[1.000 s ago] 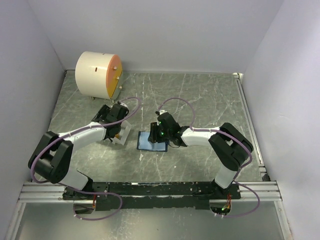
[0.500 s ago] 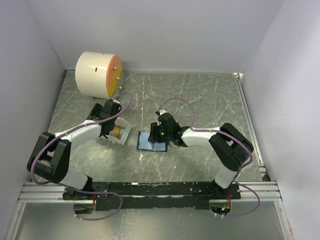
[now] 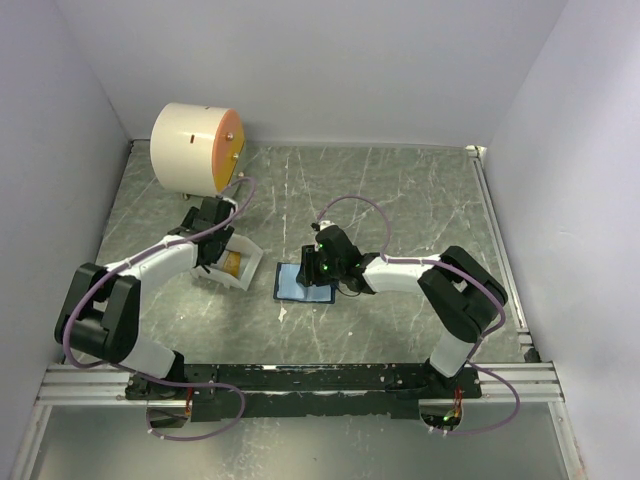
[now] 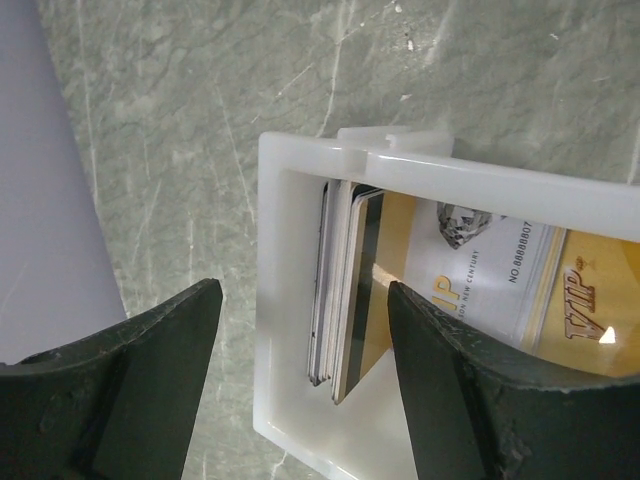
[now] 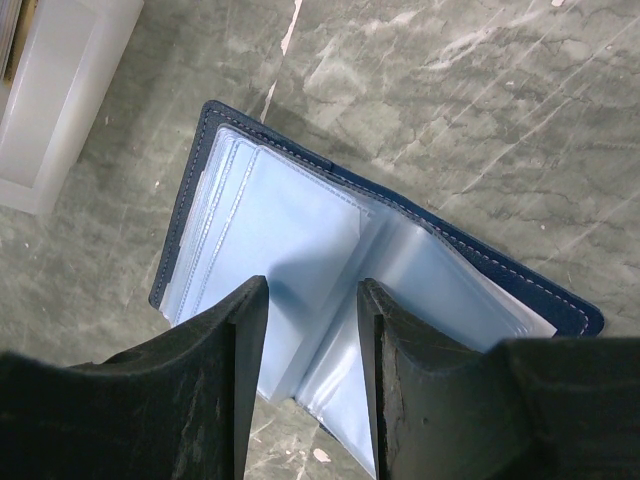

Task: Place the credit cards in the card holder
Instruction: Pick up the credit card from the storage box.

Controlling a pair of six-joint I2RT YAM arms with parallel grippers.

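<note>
Over glossy stacked credit cards [image 4: 345, 290], left gripper [image 4: 303, 320] released, right gripper [image 5: 312, 305] released above stitched card holder [image 5: 285, 225]

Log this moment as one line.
left pincer open over cards in tray | right pincer open over open card holder | cards not yet inserted

White-shelled left arm [image 3: 160, 262] and right arm [image 3: 400, 270], black joints, looping purple cables [image 3: 352, 198], green wrist light [image 3: 324, 268], matte black wedge-shaped jaws
</note>
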